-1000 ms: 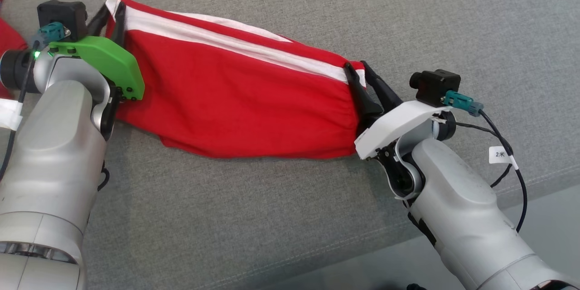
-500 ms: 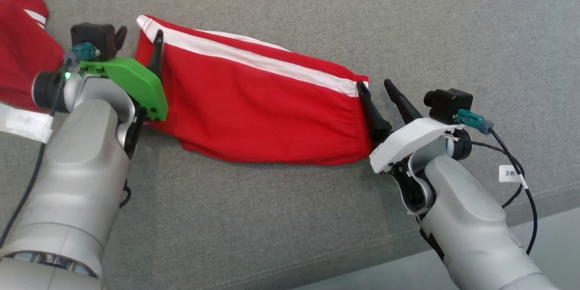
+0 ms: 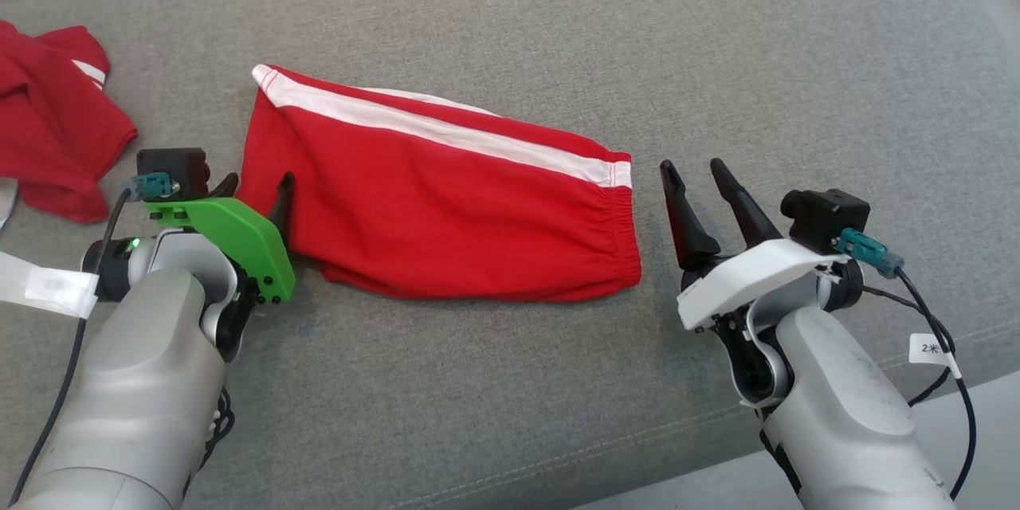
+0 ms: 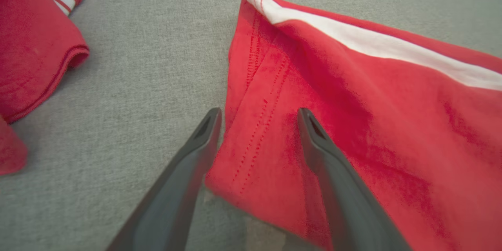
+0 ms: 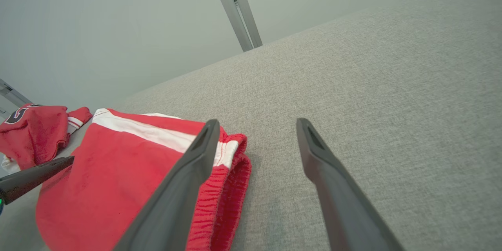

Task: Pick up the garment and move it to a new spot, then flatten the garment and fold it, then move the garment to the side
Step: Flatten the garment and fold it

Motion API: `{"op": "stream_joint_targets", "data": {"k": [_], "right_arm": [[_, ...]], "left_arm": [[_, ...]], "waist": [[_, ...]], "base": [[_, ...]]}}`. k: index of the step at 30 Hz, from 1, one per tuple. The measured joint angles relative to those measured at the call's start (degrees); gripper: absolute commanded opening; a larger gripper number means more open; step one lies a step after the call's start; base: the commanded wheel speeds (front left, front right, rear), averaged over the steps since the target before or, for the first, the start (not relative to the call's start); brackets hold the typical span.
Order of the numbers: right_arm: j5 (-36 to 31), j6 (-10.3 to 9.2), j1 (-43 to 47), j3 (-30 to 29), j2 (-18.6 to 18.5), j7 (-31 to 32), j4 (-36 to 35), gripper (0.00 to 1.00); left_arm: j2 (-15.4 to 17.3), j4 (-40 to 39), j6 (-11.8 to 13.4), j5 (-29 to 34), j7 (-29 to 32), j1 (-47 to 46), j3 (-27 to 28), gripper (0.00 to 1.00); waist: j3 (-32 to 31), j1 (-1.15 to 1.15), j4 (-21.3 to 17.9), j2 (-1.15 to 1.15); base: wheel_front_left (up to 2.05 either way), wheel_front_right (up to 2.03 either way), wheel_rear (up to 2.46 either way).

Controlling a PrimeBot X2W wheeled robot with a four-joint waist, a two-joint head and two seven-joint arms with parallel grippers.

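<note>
The garment (image 3: 446, 199) is a pair of red shorts with a white side stripe, lying folded and flat on the grey cushion (image 3: 510, 398). My left gripper (image 3: 256, 183) stands open at its left hem. In the left wrist view the left gripper (image 4: 259, 113) has one finger over the garment (image 4: 372, 106) and the other over bare cushion, gripping nothing. My right gripper (image 3: 692, 167) is open just right of the elastic waistband and clear of it. The right wrist view shows the right gripper (image 5: 257, 122) beside the garment (image 5: 117, 164).
A second red garment (image 3: 56, 135) lies crumpled at the far left, apart from the shorts, and shows as the second red garment (image 4: 31, 47) in the left wrist view. The cushion's front edge (image 3: 916, 382) runs along the lower right. A metal post (image 5: 235, 8) rises behind the cushion.
Both grippers have opened, let go of the garment's ends and drawn back toward me. The garment now rests on the cushion. The head camera has also shifted.
</note>
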Motion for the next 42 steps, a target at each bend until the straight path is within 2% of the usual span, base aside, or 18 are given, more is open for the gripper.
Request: {"op": "stream_joint_targets", "data": {"k": [3, 8, 18, 19, 20, 28, 34, 36, 42], "right_arm": [[-0.6, 0.0, 1.3, -1.3, 0.0, 0.8, -2.5, 1.0], [-1.3, 0.0, 2.8, -2.5, 0.0, 2.4, -6.1, 1.0], [-1.3, 0.0, 4.5, -2.3, 0.0, 4.2, -10.4, 1.0], [-1.3, 0.0, 4.5, -2.2, 0.0, 4.3, -10.6, 1.0], [-1.3, 0.0, 4.5, -2.2, 0.0, 4.3, -10.8, 1.0], [-1.4, 0.0, 5.0, -2.6, 0.0, 4.4, -11.2, 1.0], [-1.5, 0.0, 5.9, -3.5, 0.0, 4.4, -11.3, 1.0], [-1.5, 0.0, 6.4, -3.6, 0.0, 4.5, -11.4, 1.0], [-2.8, 0.0, 8.3, -5.0, 0.0, 5.8, -12.0, 1.0]], "left_arm": [[0.3, -1.3, 0.0, -2.3, 1.3, 0.5, -0.4, 1.0], [1.9, 0.5, 0.4, -2.6, 1.1, 0.7, -0.3, 1.0], [0.6, 2.4, 0.3, -3.8, 0.3, -0.5, -0.5, 1.0], [0.5, 2.4, 0.3, -4.0, 0.0, -0.5, -0.6, 0.45], [0.3, 2.4, 0.3, -4.3, 0.1, -0.5, -0.7, 0.0], [-0.5, -0.1, 0.1, -6.0, 0.0, 0.1, -2.5, 0.0], [0.3, -2.8, 0.0, -8.4, -3.8, 2.6, -2.1, 0.0], [0.9, -3.9, 0.0, -7.8, -5.8, 3.9, -2.8, 0.0], [1.2, -10.5, 0.4, -10.6, -8.8, 12.2, -0.1, 0.0]], "waist": [[0.3, 0.0, -0.6, 0.0], [1.0, 0.0, -1.4, 0.0], [1.8, 0.0, -1.8, 0.0], [1.9, 0.0, -1.8, 0.0], [1.9, 0.0, -1.8, 0.0], [1.4, 0.0, -1.3, 0.0], [0.0, 0.0, -0.2, 0.0], [-0.5, 0.0, 0.3, 0.0], [-2.3, 0.0, 2.4, 0.0]], "base": [[0.0, 0.0, 0.0], [0.0, 0.0, 0.0], [0.0, 0.0, 0.0], [0.0, 0.0, 0.0], [0.0, 0.0, 0.0], [0.0, 0.0, 0.0], [0.0, 0.0, 0.0], [0.0, 0.0, 0.0], [0.0, 0.0, 0.0]]}}
